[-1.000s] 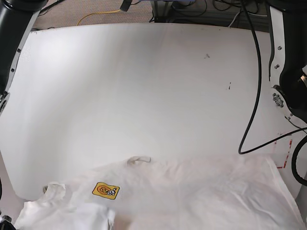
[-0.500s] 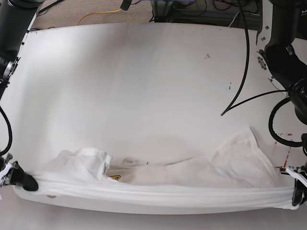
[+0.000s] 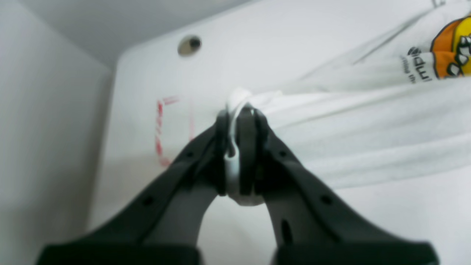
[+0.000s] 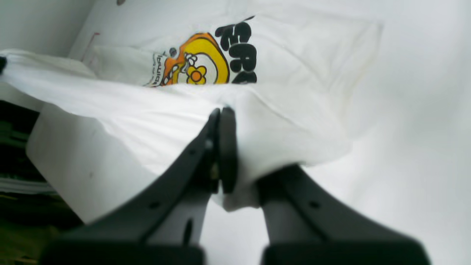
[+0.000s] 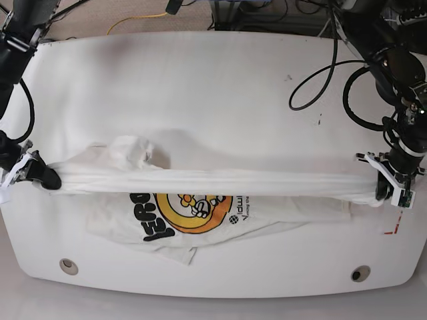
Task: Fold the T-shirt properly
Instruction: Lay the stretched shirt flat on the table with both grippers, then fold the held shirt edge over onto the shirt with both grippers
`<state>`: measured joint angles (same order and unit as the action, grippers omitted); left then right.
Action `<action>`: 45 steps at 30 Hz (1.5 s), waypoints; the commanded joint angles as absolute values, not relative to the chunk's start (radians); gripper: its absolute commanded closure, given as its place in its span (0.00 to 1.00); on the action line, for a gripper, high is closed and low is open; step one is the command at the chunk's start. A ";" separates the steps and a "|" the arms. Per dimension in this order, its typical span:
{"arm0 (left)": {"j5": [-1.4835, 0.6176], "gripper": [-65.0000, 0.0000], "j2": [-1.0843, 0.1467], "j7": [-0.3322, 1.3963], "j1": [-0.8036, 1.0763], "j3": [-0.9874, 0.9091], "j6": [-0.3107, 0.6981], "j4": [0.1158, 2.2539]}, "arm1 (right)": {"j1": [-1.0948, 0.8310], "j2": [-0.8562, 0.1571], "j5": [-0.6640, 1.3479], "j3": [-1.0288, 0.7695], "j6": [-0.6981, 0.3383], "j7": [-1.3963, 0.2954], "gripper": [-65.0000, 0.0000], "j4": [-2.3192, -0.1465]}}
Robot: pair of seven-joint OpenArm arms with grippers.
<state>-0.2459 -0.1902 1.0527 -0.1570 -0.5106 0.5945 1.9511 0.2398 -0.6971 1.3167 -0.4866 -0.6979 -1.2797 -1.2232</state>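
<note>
Both sets of fingers are clenched on the T-shirt [image 5: 200,200]: the left gripper [image 5: 385,187] pinches a bunched edge at the right of the worktop [image 5: 213,93], the right gripper [image 5: 41,175] pinches the opposite end at the left. Since a second ago the garment has been carried from the near edge toward mid-worktop, its held edge now pulled taut between the arms. The printed front has come into view beneath. Judgement: a spreading move, no fold yet made.
</note>
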 commanded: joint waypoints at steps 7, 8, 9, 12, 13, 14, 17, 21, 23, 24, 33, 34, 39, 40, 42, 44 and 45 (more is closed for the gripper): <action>-0.225 1.00 -0.145 1.032 0.033 -0.590 0.584 2.000 | 0.025 -0.659 1.336 -0.619 -0.698 -1.265 1.00 -1.314; -0.225 1.00 -0.136 1.032 0.065 -0.591 0.584 2.002 | 0.005 -0.650 1.336 -0.621 -0.698 -1.268 1.00 -1.317; -0.225 1.00 -0.130 1.032 0.101 -0.595 0.584 2.002 | -0.025 -0.648 1.336 -0.625 -0.698 -1.276 1.00 -1.326; -0.225 1.00 -0.128 1.032 0.188 -0.627 0.584 2.000 | -0.107 -0.641 1.336 -0.668 -0.698 -1.282 1.00 -1.346; -0.225 1.00 -0.128 1.032 0.202 -0.641 0.584 1.998 | -0.128 -0.628 1.336 -0.677 -0.698 -1.282 1.00 -1.348; -0.225 1.00 -0.127 1.033 0.216 -0.648 0.585 2.000 | -0.145 -0.616 1.336 -0.682 -0.698 -1.285 1.00 -1.351; -0.225 1.00 -0.111 1.030 0.298 -0.682 0.621 1.998 | -0.208 -0.605 1.336 -0.688 -0.698 -1.287 1.00 -1.371; -0.219 1.00 -0.107 1.033 0.340 -0.745 0.698 1.997 | -0.268 -0.588 1.336 -0.719 -0.698 -1.287 1.00 -1.376; -0.216 1.00 -0.107 1.033 0.375 -0.760 0.698 1.994 | -0.286 -0.568 1.336 -0.723 -0.698 -1.288 1.00 -1.376; -0.219 1.00 -0.107 1.032 0.398 -0.773 0.698 1.994 | -0.305 -0.564 1.336 -0.727 -0.698 -1.288 1.00 -1.376; -0.220 1.00 -0.105 1.033 0.501 -0.849 0.698 1.963 | -0.366 -0.544 1.336 -0.728 -0.698 -1.287 1.00 -1.377; -0.220 1.00 -0.105 1.033 0.504 -0.855 0.698 1.962 | -0.372 -0.544 1.336 -0.728 -0.698 -1.287 1.00 -1.377; -0.219 1.00 -0.105 1.033 0.530 -0.862 0.698 1.960 | -0.395 -0.538 1.336 -0.745 -0.698 -1.287 1.00 -1.377; -0.219 1.00 -0.105 1.033 0.536 -0.862 0.698 1.960 | -0.403 -0.538 1.336 -0.745 -0.698 -1.287 1.00 -1.377; -0.219 1.00 -0.094 1.035 0.541 -0.868 0.698 1.960 | -0.421 -0.538 1.336 -0.745 -0.698 -1.287 1.00 -1.377; -0.216 1.00 -0.090 1.035 0.541 -0.871 0.698 1.962 | -0.430 -0.538 1.336 -0.745 -0.698 -1.287 1.00 -1.377; -0.216 1.00 -0.093 1.035 0.542 -0.872 0.698 1.962 | -0.443 -0.538 1.336 -0.745 -0.698 -1.287 1.00 -1.377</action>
